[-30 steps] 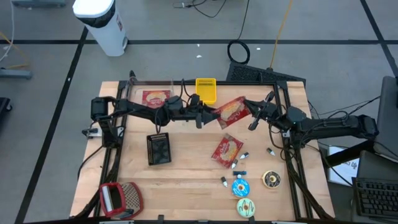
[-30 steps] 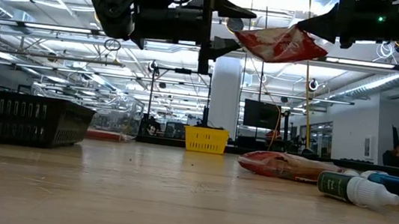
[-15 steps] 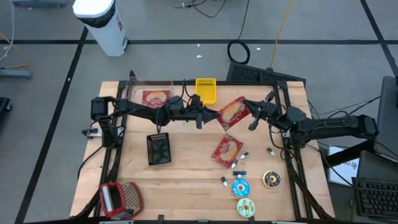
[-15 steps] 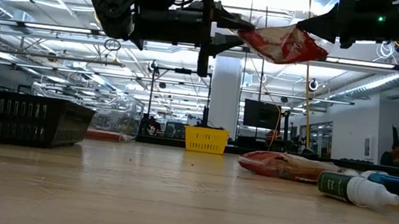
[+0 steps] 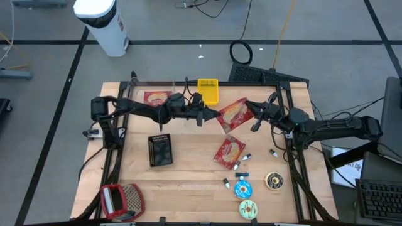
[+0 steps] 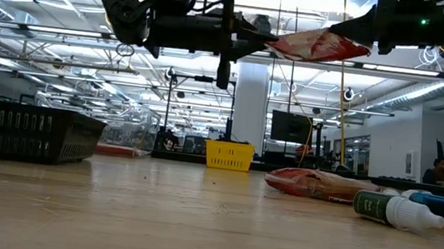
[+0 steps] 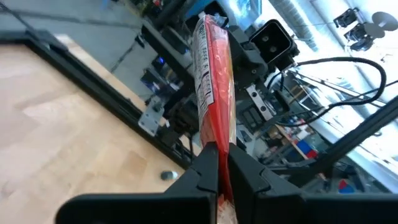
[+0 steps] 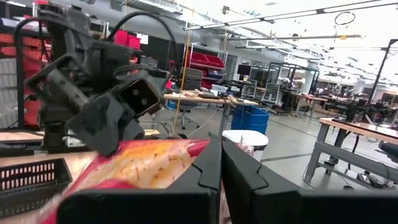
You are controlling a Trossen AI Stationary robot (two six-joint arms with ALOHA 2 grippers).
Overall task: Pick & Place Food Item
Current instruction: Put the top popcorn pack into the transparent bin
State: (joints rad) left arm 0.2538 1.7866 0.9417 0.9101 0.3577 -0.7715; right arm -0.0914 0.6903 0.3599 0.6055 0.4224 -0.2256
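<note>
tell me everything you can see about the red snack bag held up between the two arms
The red snack bag is a flat, glossy plastic packet, red with a yellow picture of food on its face. It hangs high above the table, touching nothing below. The left gripper is shut on one edge and the right gripper on the opposite edge, so it spans between them, roughly level in the low view.

Both arms run out of the low view's top edge. In the left wrist view, the snack packet (image 7: 212, 106) disappears between the left claw's (image 7: 222, 163) closed fingers. Packet print is too small to read.
</note>
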